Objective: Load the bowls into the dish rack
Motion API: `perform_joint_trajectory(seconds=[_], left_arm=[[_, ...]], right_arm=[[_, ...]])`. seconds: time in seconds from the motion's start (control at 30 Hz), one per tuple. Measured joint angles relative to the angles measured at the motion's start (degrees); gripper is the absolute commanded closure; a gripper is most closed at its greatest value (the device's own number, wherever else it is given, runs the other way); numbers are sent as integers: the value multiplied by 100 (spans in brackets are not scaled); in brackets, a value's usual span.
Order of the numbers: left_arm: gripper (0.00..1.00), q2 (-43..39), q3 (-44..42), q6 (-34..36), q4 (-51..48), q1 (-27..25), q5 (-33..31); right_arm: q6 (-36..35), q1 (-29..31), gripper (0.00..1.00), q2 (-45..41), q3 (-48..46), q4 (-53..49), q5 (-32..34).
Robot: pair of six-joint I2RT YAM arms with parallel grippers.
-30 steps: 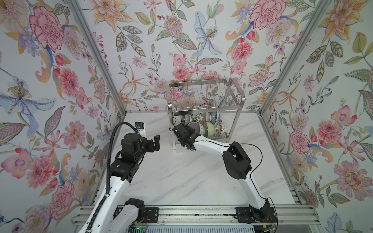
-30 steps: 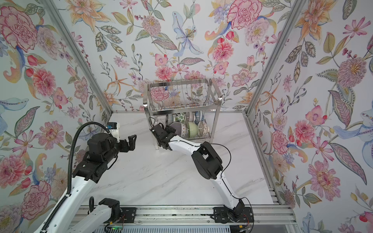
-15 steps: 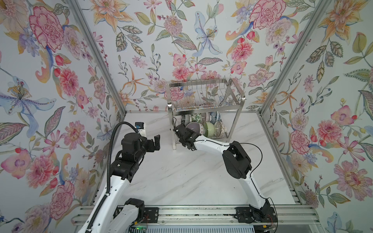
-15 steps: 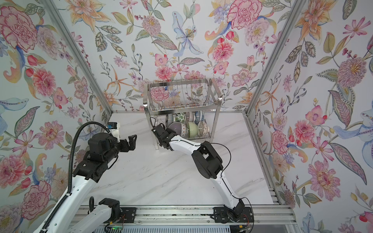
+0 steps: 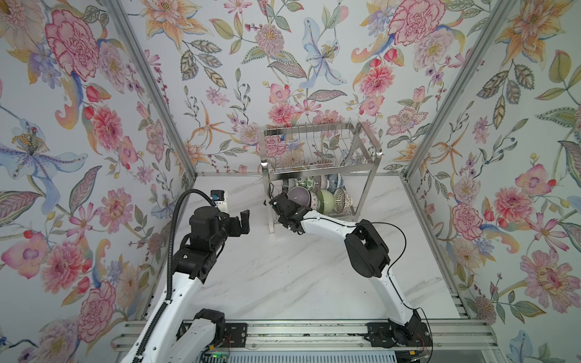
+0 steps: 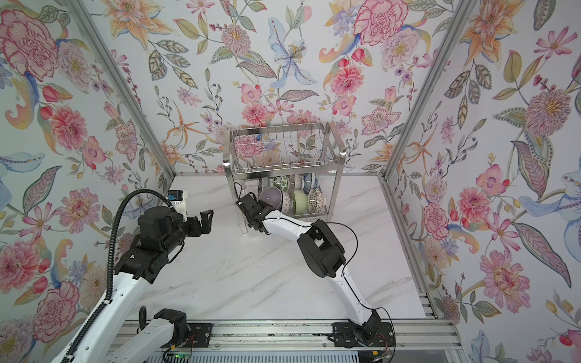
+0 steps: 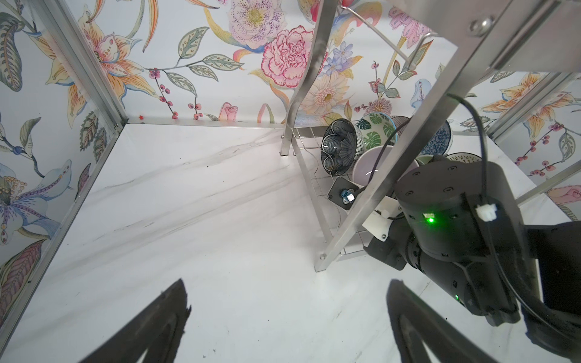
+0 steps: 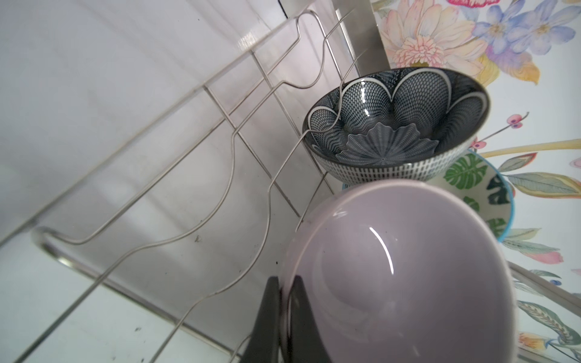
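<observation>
The right gripper (image 8: 284, 284) pinches the lilac bowl (image 8: 408, 283) by its rim, low in the dish rack (image 5: 317, 171). The left gripper (image 5: 244, 223) hangs wide open

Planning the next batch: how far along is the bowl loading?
Done: several bowls, the green bowl among them, stand on the lower shelf of the dish rack. In hand: the right gripper is shut on the lilac bowl, by its rim, there. Remaining: no bowl shows on the table, so only settling it in the rack and releasing it seems left; the left gripper hangs open.
</observation>
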Motion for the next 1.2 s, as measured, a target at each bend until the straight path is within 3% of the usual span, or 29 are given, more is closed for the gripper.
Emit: perform_joint_trajectory(seconds=[0.57, 1.2], left_arm=[[1, 15, 0, -17, 44, 0, 105], [1, 74, 0, -61, 179, 0, 170]], right_arm=[[-704, 39, 100, 0, 13, 131, 140], [-2192, 107, 100, -31, -297, 1064, 1001]])
